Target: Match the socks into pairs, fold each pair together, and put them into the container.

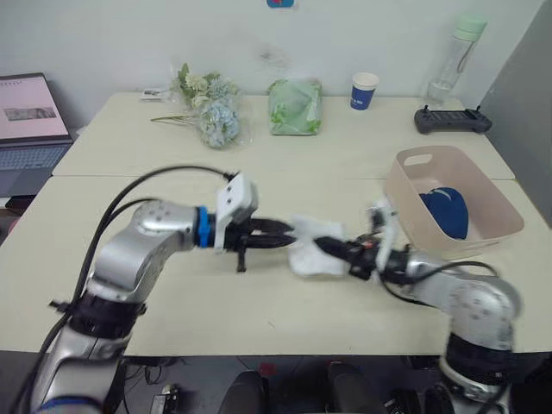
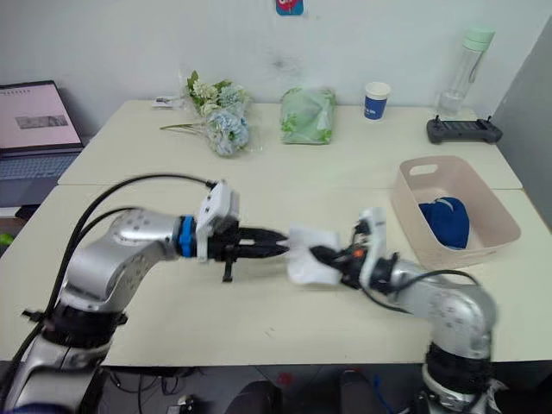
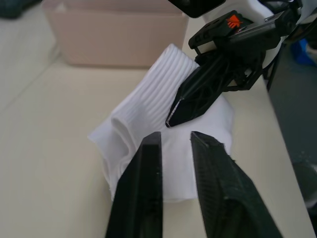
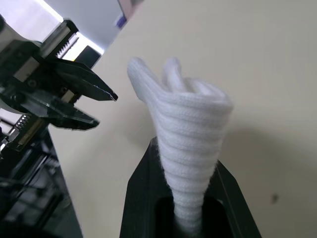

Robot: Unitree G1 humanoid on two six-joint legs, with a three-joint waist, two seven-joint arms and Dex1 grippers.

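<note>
right gripper (image 4: 185,198): clamped on the ribbed cuff end of the white socks (image 4: 190,134); the bundle fans out ahead of the jaws.
left gripper (image 3: 176,144): jaws a little apart, gripping nothing; tips sit just over the near edge of the white socks, facing the right gripper's tips.
white socks: between the two grippers above the table (image 1: 259,310), bunched and folded, one end pinched, the rest loose.
why held so: probably the left gripper has just let go, handing the socks to the right one to take to the container; a guess.
container (image 1: 483,194): behind the right gripper, well apart from the left jaws; a blue bundle (image 1: 446,211) lies inside, likely a finished pair.
head views add: whole layout, basin contents, a paper cup (image 1: 364,90) far back.
left wrist adds: gap between its own fingers, ribbing on the sock, basin wall beyond.
right wrist adds: cuff squeezed between its fingers, left jaws spread nearby.
progress: white pair folded and being handed over, not yet in the basin.
</note>
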